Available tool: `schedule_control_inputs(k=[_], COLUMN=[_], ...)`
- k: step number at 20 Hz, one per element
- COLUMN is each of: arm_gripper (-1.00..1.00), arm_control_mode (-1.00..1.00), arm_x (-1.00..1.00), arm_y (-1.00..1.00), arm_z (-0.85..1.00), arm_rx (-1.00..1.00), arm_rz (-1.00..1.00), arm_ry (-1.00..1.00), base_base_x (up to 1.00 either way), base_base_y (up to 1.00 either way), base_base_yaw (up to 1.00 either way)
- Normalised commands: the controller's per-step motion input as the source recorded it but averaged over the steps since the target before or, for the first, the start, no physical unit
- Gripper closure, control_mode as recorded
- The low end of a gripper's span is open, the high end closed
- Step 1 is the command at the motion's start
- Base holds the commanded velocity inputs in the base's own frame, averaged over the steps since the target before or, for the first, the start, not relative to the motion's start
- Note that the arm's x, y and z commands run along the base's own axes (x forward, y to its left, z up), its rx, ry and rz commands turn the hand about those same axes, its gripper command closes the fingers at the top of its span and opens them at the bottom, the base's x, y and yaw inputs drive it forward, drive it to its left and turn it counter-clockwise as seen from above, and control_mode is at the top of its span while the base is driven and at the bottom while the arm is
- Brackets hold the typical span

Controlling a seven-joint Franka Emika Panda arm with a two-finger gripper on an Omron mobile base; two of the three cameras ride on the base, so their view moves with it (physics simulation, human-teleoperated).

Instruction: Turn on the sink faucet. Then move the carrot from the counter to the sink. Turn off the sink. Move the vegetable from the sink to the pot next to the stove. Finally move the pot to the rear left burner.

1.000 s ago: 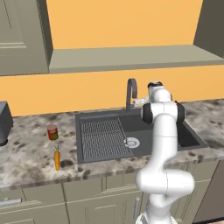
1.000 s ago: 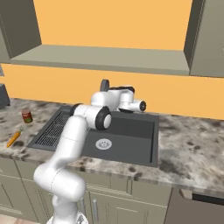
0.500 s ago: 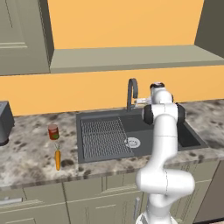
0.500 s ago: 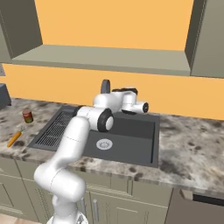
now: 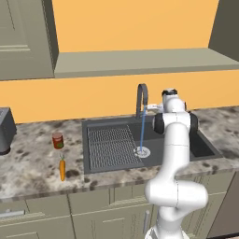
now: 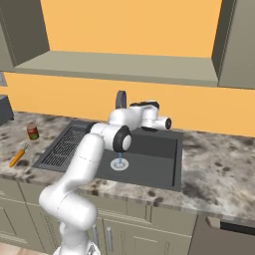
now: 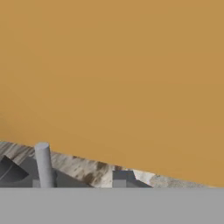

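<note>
Water: a thin blue stream is now running from the slim dark-grey gooseneck faucet (image 5: 141, 95) onto the round silver drain (image 5: 142, 151); half a second ago the spout was dry.
Meaning: the first step is looking done, so the carrot is likely coming next.
Sink: the dark-grey rectangular recessed basin (image 5: 177, 135) is catching the stream beside its ribbed drainer.
Gripper: the white arm's two-finger gripper (image 5: 154, 108) is hovering just beside the faucet's base, behind the basin; whether its jaws are parted or closed I cannot tell, and nothing is showing in them.
Carrot: the small thin orange carrot (image 5: 62, 169) is lying on the speckled granite-look counter (image 5: 28, 163), left of the basin, well apart from the gripper.
Neighbour: a short red can (image 5: 57, 140) is standing near the carrot, behind it.
</note>
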Motion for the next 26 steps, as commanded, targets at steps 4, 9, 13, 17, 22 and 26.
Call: schedule_control_inputs(k=[4, 9, 13, 17, 22, 26], arm_gripper=[-1.0, -1.0, -1.0, -1.0, -1.0, -1.0], arm_control_mode=[-1.0, -1.0, -1.0, -1.0, -1.0, -1.0], arm_x=[0.0, -0.21, -0.43, -0.63, -0.95, -1.0], arm_y=[-0.39, -0.21, -0.15, -0.07, 0.02, 0.11], arm_z=[-0.11, 0.58, 0.61, 0.42, 0.16, 0.2], arm_rx=[0.05, 0.0, 0.0, 0.0, -0.04, -0.07], arm_rz=[0.0, 0.0, 0.0, 0.02, 0.08, 0.08], arm_ry=[0.05, -0.04, -0.05, -0.08, -0.09, -0.1], base_base_x=[0.0, 0.0, 0.0, 0.0, 0.0, 0.0], base_base_y=[0.0, 0.0, 0.0, 0.0, 0.0, 0.0], base_base_yaw=[0.0, 0.0, 0.0, 0.0, 0.0, 0.0])
